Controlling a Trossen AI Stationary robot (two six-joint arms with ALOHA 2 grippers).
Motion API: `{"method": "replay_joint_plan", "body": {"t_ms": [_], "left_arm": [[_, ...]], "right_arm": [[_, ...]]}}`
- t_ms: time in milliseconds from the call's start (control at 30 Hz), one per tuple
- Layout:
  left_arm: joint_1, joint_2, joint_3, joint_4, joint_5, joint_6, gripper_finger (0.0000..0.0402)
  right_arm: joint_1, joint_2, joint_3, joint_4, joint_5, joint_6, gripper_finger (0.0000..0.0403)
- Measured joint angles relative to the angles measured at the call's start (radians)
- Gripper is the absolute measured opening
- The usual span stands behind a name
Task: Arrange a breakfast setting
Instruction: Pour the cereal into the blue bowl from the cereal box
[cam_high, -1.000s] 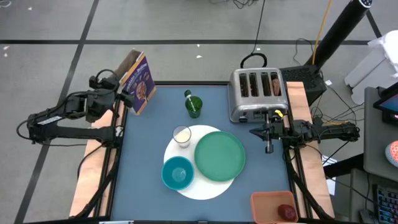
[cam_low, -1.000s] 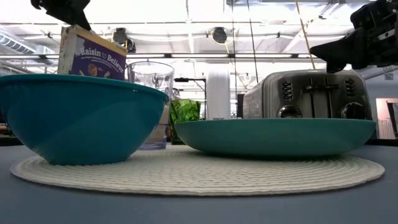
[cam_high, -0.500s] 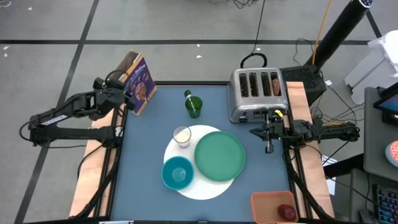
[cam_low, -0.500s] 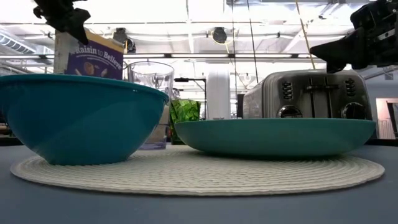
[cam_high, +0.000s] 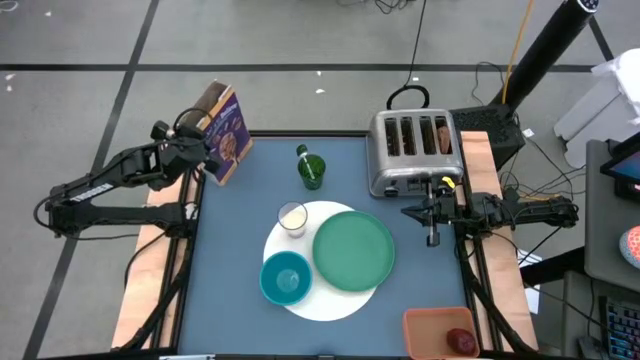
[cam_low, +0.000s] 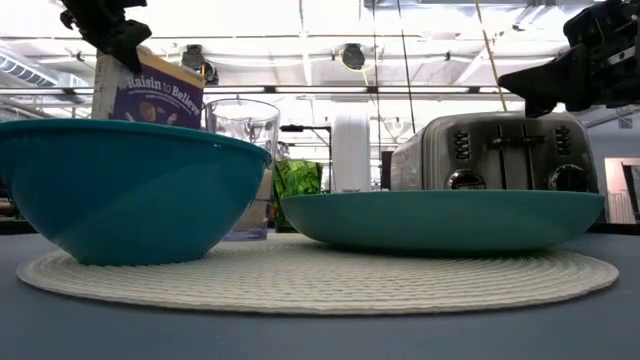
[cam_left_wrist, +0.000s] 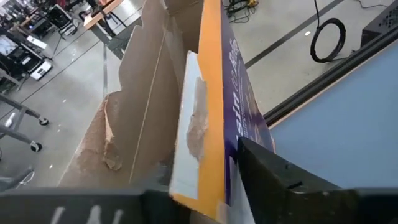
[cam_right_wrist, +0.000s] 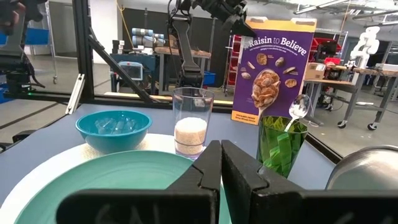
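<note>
The purple cereal box (cam_high: 228, 137) stands upright with its top open at the table's far left edge; it also shows in the right wrist view (cam_right_wrist: 270, 68). My left gripper (cam_high: 200, 152) is at its top and closing on it. The white mat (cam_high: 325, 303) carries the green plate (cam_high: 353, 250), the teal bowl (cam_high: 286, 277) and the clear glass (cam_high: 292, 217). The green cup (cam_high: 311, 171) holds the spoon (cam_right_wrist: 298, 107). My right gripper (cam_high: 432, 238) is shut and empty, hovering in front of the toaster. The dark-red fruit (cam_high: 460, 341) lies in the tray. My left gripper is closing on the box's purple front wall at its top edge (cam_left_wrist: 214, 155), near one corner. One finger (cam_left_wrist: 273, 180) lies on the purple outer face; the other side is hidden behind the wall. The fingers come from the table's left, slanting down. The box stands upright on the table.
The silver toaster (cam_high: 415, 150) stands at the far right, with something brown in one slot (cam_high: 443, 136). The orange-pink tray (cam_high: 440, 325) sits at the near right corner. Bare blue table (cam_high: 230, 250) lies left of the mat.
My left gripper has come down a little at the cereal box's open top. The top of the box has shifted a little in the low view, while its base stays in place.
</note>
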Motion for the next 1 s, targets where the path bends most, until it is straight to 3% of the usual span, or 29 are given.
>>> {"method": "replay_joint_plan", "body": {"t_ms": [467,700,1000], "left_arm": [[0.000,0.000,-0.002,0.006,0.013,-0.006,0.0034],[0.000,0.000,-0.004,0.040,0.019,0.004,0.0025],[0.000,0.001,-0.008,0.177,0.042,0.132,0.0004]], "right_arm": [[0.000,0.000,0.000,0.000,0.000,0.000,0.0006],[0.000,0.000,0.000,0.000,0.000,0.000,0.0006],[0.000,0.000,0.000,0.000,0.000,0.000,0.0006]]}}
